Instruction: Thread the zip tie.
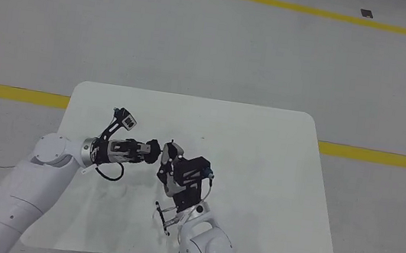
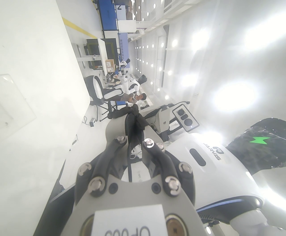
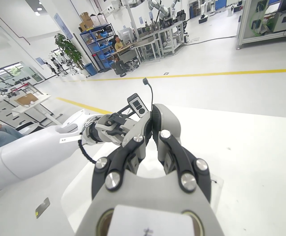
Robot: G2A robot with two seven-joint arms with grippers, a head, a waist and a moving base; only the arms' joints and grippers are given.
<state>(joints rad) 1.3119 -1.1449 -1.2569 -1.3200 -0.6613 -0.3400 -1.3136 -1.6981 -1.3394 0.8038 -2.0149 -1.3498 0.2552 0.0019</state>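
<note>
- The right end effector (image 3: 152, 119) is seen with its two fingers pressed together, clamped on the zip tie (image 3: 152, 96).
- In the right wrist view the zip tie is shown as a thin black strip standing up out of the closed fingertips, slightly curved, with its small square head (image 3: 145, 81) at the free upper end.
- The zip tie is held in the air above the table (image 1: 261, 150), not lying on it.
- The left end effector (image 2: 133, 125) is seen with its fingers drawn together, black pads meeting. Whether the tie is caught between them cannot be told.
- In the top view the left end effector (image 1: 150, 150) and the right end effector (image 1: 166, 155) are placed tip to tip over the left half of the table, just beside one another, the left arm coming in from the near left corner and the right arm from the near edge.
- In the right wrist view the tips of the left end effector are hidden behind a finger of the right one.
- A clear flat plate (image 3: 217, 183) is laid on the table near its front edge, close under the right arm.
- The white table is set on a grey floor crossed by yellow lines (image 1: 7, 91).
</note>
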